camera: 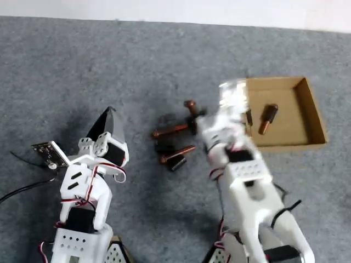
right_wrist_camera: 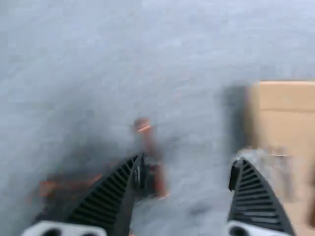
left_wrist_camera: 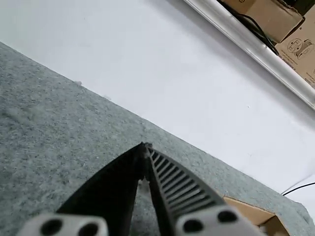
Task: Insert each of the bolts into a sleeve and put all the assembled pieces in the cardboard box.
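Three copper bolts lie on the grey mat: one beside the right arm, one to its left, and one nearer the front. Black sleeves lie among them. The cardboard box at the right holds two assembled pieces. My right gripper hangs open between the bolts and the box. In its wrist view the right gripper has a bolt just beside one finger and the box past the other. My left gripper is shut and holds nothing, pointing away over bare mat.
The grey mat covers the table, with a white surface beyond its far edge. A small circuit board and cables lie beside the left arm. A corner of the cardboard box shows past the left gripper.
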Motion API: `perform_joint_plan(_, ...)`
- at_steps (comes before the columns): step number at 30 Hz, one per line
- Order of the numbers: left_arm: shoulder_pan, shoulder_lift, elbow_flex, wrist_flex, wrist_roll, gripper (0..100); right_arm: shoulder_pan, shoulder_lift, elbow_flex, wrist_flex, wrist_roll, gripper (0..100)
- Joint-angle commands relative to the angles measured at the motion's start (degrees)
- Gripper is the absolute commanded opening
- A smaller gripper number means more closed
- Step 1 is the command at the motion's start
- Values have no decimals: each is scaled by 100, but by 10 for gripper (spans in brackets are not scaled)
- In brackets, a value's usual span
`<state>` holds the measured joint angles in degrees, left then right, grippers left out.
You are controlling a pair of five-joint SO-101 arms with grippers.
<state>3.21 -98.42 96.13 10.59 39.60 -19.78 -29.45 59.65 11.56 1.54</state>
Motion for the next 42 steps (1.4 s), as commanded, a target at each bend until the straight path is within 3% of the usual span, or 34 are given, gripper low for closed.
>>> perform_joint_plan(1,48,-110,145,26,-35,6,-743,-295,189,48,501,242)
perform_joint_plan(5,-48,-110,145,18,-35,6,-1218,-295,312,295,677,242)
perform_joint_plan(9,-207,-110,136,9,-26,6,-1420,-303,295,1279,-105,242)
perform_joint_plan(17,-198,-110,136,9,-26,6,-1666,-303,338,1095,-932,242)
perform_joint_plan(42,-171,-92,136,9,-26,6,-1930,980,277,1393,-958,242)
